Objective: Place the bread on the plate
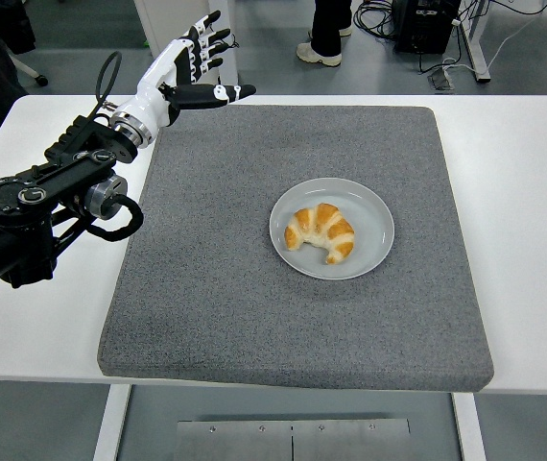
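We count one croissant [321, 232], one plate [374, 216], one grey mat [216, 288] and one worktop [533, 192]. One robot hand [189, 67] shows, with five fingers [218, 36]. We see one person's feet [326, 50] past the far edge.

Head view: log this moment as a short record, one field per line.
bread: croissant lying on the plate, nothing touching it
plate: grey, near the middle of the mat
mat: grey, covering most of the white table
left robot hand: raised over the mat's far left corner, fingers spread, holding nothing
right arm: not in view
task state: bread is on the plate
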Robot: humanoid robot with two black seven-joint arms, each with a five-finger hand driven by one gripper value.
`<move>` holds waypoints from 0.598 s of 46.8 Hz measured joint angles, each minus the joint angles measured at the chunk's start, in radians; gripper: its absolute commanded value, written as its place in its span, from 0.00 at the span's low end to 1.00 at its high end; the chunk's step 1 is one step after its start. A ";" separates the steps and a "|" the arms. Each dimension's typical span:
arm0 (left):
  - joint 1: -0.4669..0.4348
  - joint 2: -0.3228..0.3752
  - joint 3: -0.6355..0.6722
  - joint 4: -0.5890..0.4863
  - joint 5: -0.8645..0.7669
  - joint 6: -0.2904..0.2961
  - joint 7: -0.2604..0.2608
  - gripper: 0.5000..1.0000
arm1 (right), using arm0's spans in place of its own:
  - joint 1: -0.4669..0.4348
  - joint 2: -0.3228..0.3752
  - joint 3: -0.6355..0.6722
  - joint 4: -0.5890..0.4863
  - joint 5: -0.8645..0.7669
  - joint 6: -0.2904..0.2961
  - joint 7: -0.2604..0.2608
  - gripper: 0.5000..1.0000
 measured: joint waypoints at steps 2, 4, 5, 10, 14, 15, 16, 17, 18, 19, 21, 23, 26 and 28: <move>0.010 0.006 -0.025 0.012 -0.002 0.000 0.000 0.93 | 0.000 0.000 0.000 0.000 0.000 0.000 0.000 1.00; 0.022 0.006 -0.061 0.024 -0.004 0.000 0.001 0.93 | 0.001 0.000 0.000 0.000 0.000 0.000 0.000 1.00; 0.026 0.004 -0.077 0.030 -0.007 0.000 0.002 0.93 | 0.000 0.000 0.000 0.000 0.000 0.000 0.000 1.00; 0.059 -0.005 -0.154 0.052 -0.058 -0.002 0.003 0.93 | 0.000 0.000 0.000 0.000 0.000 -0.001 0.000 1.00; 0.066 -0.013 -0.182 0.066 -0.103 -0.003 0.003 0.93 | 0.000 0.000 0.000 0.000 0.000 -0.001 0.000 1.00; 0.067 -0.019 -0.184 0.072 -0.114 -0.003 0.003 0.93 | 0.000 0.000 0.000 0.000 0.000 0.000 0.000 1.00; 0.067 -0.023 -0.185 0.076 -0.121 -0.003 0.002 0.93 | 0.000 0.000 0.000 0.000 0.000 0.000 0.000 1.00; 0.067 -0.027 -0.186 0.081 -0.128 -0.003 0.002 0.93 | 0.001 0.000 0.000 0.000 0.000 0.000 0.000 1.00; 0.067 -0.033 -0.188 0.088 -0.136 -0.003 0.001 0.93 | 0.001 0.000 0.000 0.000 0.000 0.000 0.000 1.00; 0.067 -0.038 -0.189 0.096 -0.146 -0.003 0.001 0.93 | 0.000 0.000 0.000 0.000 0.000 0.000 0.000 1.00; 0.067 -0.048 -0.194 0.109 -0.162 -0.003 -0.001 0.93 | 0.000 0.000 0.000 0.000 0.000 0.000 0.000 1.00; 0.067 -0.062 -0.204 0.121 -0.182 -0.003 -0.001 0.93 | 0.001 0.000 0.000 0.000 0.000 0.000 0.000 1.00; 0.067 -0.082 -0.224 0.140 -0.209 -0.006 -0.002 0.92 | 0.000 0.000 0.000 0.000 0.000 0.000 -0.001 1.00; 0.067 -0.095 -0.238 0.155 -0.221 -0.009 -0.004 0.92 | 0.001 0.000 0.000 0.000 0.000 0.000 -0.001 1.00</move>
